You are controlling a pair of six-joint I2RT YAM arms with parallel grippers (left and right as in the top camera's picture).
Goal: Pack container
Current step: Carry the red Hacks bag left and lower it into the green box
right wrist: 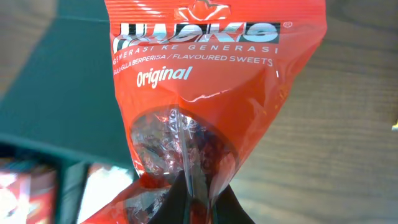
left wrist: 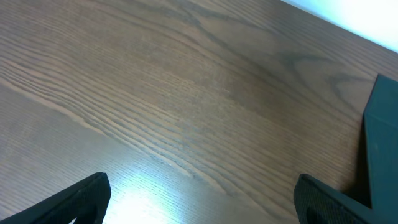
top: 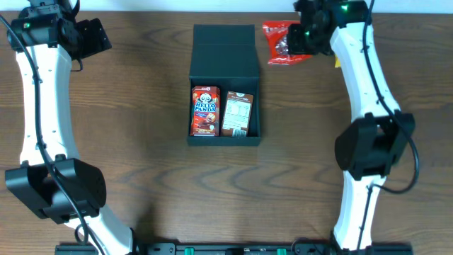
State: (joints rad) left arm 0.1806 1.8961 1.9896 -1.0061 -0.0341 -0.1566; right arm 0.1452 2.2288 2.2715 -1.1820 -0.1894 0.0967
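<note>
The container (top: 225, 71), a dark teal box with its flap lid folded back, lies at the table's centre. Inside it lie a red Hello Panda pack (top: 206, 110) and a brown snack pack (top: 237, 113), side by side. A red bag of sweets (top: 281, 42) is at the back right, just beyond the box's corner. My right gripper (top: 306, 35) is shut on that bag; in the right wrist view the red bag of sweets (right wrist: 205, 74) fills the frame, pinched between the dark fingertips (right wrist: 221, 202). My left gripper (top: 95, 35) hangs open over bare wood at the back left.
The container's edge (left wrist: 382, 149) shows at the right of the left wrist view, past the open fingers (left wrist: 81, 199). The box's teal lid (right wrist: 62, 93) lies left of the bag in the right wrist view. Wooden tabletop surrounds the box.
</note>
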